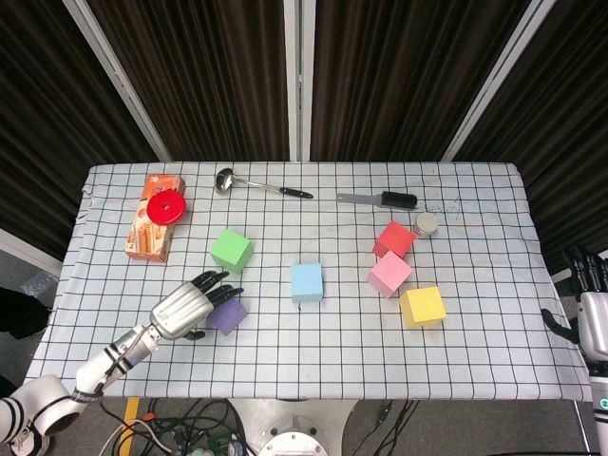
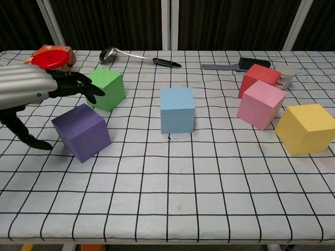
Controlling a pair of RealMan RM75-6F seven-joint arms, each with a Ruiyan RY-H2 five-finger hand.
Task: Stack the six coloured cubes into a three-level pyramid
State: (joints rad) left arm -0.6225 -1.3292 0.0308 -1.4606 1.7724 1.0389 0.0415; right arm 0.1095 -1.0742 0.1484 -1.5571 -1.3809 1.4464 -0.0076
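Note:
Six cubes lie apart on the checked cloth: green (image 1: 231, 250) (image 2: 104, 88), purple (image 1: 228, 315) (image 2: 82, 132), light blue (image 1: 307, 282) (image 2: 177, 110), red (image 1: 394, 238) (image 2: 258, 78), pink (image 1: 389, 274) (image 2: 261, 104) and yellow (image 1: 422, 306) (image 2: 307, 128). My left hand (image 1: 188, 304) (image 2: 36, 91) hovers over the purple cube's left side with its fingers spread, thumb low at the left, holding nothing. My right hand (image 1: 591, 315) hangs off the table's right edge, fingers up and apart, empty.
A snack box with a red disc (image 1: 165, 206) on it lies at the back left. A ladle (image 1: 258, 184) and a brush (image 1: 380, 199) lie along the back. A small jar (image 1: 427, 223) stands beside the red cube.

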